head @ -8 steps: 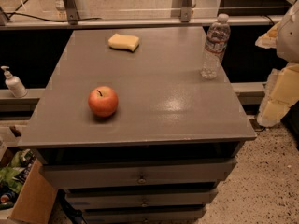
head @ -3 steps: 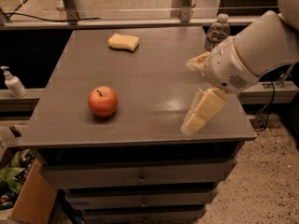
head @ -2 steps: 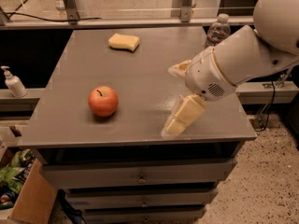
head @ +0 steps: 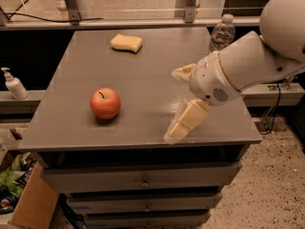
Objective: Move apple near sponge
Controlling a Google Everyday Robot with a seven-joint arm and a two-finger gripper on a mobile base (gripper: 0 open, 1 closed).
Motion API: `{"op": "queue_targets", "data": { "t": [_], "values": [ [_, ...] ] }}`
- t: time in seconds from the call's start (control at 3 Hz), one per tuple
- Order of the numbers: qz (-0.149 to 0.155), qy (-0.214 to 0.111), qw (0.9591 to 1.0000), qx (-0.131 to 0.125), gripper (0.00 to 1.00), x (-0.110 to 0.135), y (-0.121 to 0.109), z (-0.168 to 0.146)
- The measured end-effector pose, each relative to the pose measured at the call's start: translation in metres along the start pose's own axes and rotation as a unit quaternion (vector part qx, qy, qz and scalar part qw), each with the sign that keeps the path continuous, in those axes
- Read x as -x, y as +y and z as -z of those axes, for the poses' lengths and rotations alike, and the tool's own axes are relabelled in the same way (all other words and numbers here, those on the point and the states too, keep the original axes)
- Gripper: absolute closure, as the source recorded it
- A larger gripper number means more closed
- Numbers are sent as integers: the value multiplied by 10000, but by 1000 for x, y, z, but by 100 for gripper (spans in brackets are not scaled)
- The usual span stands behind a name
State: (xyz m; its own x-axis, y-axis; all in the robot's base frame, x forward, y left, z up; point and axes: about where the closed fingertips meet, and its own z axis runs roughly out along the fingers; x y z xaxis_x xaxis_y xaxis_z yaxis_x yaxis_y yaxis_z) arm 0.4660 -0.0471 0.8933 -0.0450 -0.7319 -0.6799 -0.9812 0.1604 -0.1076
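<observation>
The red-orange apple (head: 105, 103) sits upright on the grey table (head: 143, 70), left of centre toward the front. The pale yellow sponge (head: 126, 43) lies near the table's back edge, well behind the apple. My gripper (head: 175, 104) hangs over the table's front right part, to the right of the apple and apart from it. Its two cream-yellow fingers (head: 187, 120) are spread wide and hold nothing. The white arm (head: 252, 61) comes in from the right.
A clear plastic water bottle (head: 221, 33) stands at the table's back right, partly behind the arm. A soap pump bottle (head: 13, 84) stands on a ledge to the left. Drawers (head: 143, 180) are below the tabletop, and a cardboard box (head: 28, 204) sits on the floor at left.
The arm has swung in from the right edge and moved leftward over the table toward the apple. The apple and sponge have not moved.
</observation>
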Motion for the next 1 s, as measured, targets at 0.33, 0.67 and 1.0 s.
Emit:
{"op": "queue_targets", "data": {
  "t": [0.33, 0.67, 1.0],
  "values": [
    [-6, -445, 9990, 62, 0, 6, -6, -24],
    [-13, -877, 9960, 148, 0, 21, -11, -51],
    [-104, -1258, 9918, 221, 0, 37, -14, -78]
  ]
}}
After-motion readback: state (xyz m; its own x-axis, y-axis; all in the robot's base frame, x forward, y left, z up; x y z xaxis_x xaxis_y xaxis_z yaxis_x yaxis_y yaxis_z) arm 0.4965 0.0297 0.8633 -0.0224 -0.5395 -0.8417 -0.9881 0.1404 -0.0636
